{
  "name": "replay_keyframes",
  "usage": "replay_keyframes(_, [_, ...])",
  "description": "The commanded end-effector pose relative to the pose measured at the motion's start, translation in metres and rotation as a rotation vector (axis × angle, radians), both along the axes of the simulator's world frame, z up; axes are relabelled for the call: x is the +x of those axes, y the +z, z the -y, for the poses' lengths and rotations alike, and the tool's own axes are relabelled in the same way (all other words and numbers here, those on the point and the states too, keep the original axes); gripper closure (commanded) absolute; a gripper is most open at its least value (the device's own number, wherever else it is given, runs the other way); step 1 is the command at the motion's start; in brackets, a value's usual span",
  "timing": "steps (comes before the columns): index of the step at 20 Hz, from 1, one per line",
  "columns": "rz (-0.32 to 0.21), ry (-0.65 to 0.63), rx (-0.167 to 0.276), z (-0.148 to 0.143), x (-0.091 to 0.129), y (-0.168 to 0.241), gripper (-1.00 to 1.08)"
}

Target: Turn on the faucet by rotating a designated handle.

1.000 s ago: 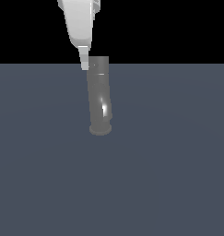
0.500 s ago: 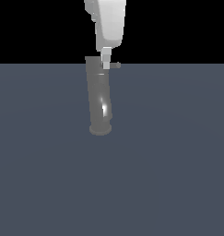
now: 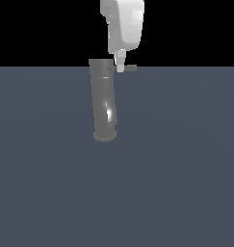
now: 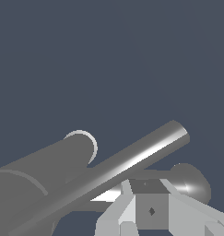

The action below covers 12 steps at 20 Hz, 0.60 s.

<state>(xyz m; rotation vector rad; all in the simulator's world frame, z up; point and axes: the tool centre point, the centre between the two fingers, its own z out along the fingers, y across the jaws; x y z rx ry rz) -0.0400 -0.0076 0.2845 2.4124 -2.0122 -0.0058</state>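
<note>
The faucet (image 3: 103, 99) is a tall grey metallic cylinder that stands on the flat blue-grey tabletop (image 3: 51, 183), on a flared round base. It leans slightly, with a bright highlight low on its body. In the exterior view it sits a little toward that view's left of the middle, well away from the near edge of the tabletop; the far edge runs behind its top.

From the top of the faucet the handle (image 3: 130, 68), a thin grey bar, projects level toward the exterior view's right. Only its outer end shows clearly there, since the tool crosses in front of it. In the wrist view the handle (image 4: 132, 161) is a long shiny rod running past the body of the faucet (image 4: 44, 175).

The white tool (image 3: 120, 65) hangs down from above, just beside the top of the faucet on the exterior view's right. Its tip lies at the height of the handle and overlaps the inner part of the bar. Whether it touches the bar cannot be told. In the wrist view the tool (image 4: 150, 209) appears close under the rod, its pale fingers (image 4: 125, 214) seeming narrowly set, but how far the tool is parted cannot be told with certainty.
</note>
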Motion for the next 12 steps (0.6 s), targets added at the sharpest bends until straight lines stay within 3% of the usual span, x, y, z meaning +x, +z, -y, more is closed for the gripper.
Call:
replay_keyframes(1, [0.003, -0.012, -0.001, 0.011, 0.008, 0.000, 1.08])
replay_keyframes(12, [0.003, -0.023, -0.001, 0.038, 0.039, 0.000, 1.08])
